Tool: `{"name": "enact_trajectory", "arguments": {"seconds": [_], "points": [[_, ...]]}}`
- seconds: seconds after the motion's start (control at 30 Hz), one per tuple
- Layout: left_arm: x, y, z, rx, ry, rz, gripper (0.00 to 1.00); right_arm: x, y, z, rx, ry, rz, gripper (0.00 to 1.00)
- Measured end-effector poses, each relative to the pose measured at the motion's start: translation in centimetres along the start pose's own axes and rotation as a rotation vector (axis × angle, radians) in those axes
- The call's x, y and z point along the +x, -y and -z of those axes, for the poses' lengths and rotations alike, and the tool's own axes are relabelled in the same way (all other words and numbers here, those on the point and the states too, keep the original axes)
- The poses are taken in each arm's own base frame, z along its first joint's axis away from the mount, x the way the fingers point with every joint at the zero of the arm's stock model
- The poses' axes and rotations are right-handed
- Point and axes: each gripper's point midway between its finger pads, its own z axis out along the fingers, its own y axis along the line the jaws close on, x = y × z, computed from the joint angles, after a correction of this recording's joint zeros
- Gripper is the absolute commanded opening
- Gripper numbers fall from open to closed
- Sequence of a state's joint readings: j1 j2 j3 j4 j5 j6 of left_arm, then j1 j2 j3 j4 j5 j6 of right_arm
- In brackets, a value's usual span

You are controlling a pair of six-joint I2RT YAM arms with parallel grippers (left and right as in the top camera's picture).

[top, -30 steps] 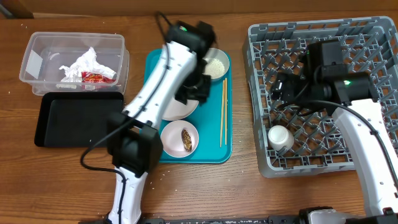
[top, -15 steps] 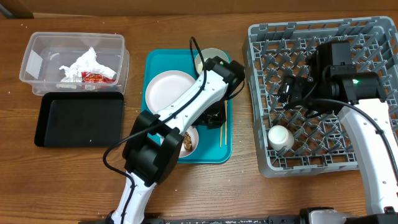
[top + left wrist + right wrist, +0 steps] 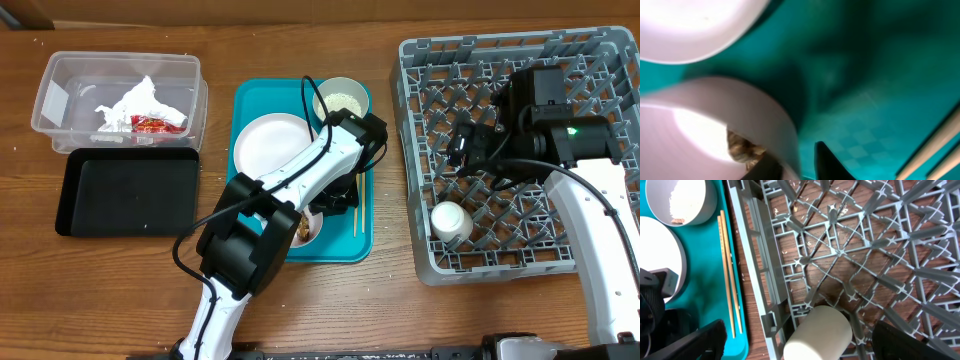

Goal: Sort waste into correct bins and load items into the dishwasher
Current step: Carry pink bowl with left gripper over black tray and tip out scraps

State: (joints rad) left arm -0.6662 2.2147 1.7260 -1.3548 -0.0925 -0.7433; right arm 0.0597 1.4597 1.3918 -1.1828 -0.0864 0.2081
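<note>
White plate rim, seemingly in left gripper

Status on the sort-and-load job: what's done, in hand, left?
Done: snack wrapper and crumpled paper sit in the clear tub; the white cup lies in the dish rack. In hand: left gripper straddles the rim of the small plate holding the brown lump; a firm grip isn't confirmed. Left: large plate, rice bowl and chopsticks are on the teal tray.
</note>
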Motion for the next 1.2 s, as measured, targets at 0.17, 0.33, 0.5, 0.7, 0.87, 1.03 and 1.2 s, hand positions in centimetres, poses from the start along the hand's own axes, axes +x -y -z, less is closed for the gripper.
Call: {"name": "enact_trajectory", "arguments": {"seconds": [0.17,0.33,0.5,0.7,0.87,1.03,1.2], "points": [[0.2,0.1,0.0,0.007,-0.011,-0.021,0.04,-0.1,0.1,0.0,0.008,0.003,0.000,0.95],[0.8,-0.1,0.7,0.041,-0.066,-0.093,0.04,0.0,0.2,0.0,0.009,0.003,0.000,0.95],[0.2,-0.8,5.0,0.128,-0.084,-0.173,0.04,-0.1,0.1,0.0,0.008,0.006,0.000,0.96],[-0.4,-5.6,12.4,0.271,0.057,-0.174,0.04,-0.2,0.2,0.0,0.011,0.009,0.000,0.96],[-0.3,-12.8,18.5,0.395,0.237,-0.091,0.04,-0.2,0.2,0.0,0.010,0.009,0.000,0.96],[-1.0,-19.0,20.1,0.522,0.330,-0.025,0.04,-0.2,0.2,0.0,0.011,0.008,0.000,0.96],[-2.5,-23.2,16.6,0.737,0.312,0.009,0.04,-0.2,0.2,0.0,0.011,0.009,0.000,0.96]]}}
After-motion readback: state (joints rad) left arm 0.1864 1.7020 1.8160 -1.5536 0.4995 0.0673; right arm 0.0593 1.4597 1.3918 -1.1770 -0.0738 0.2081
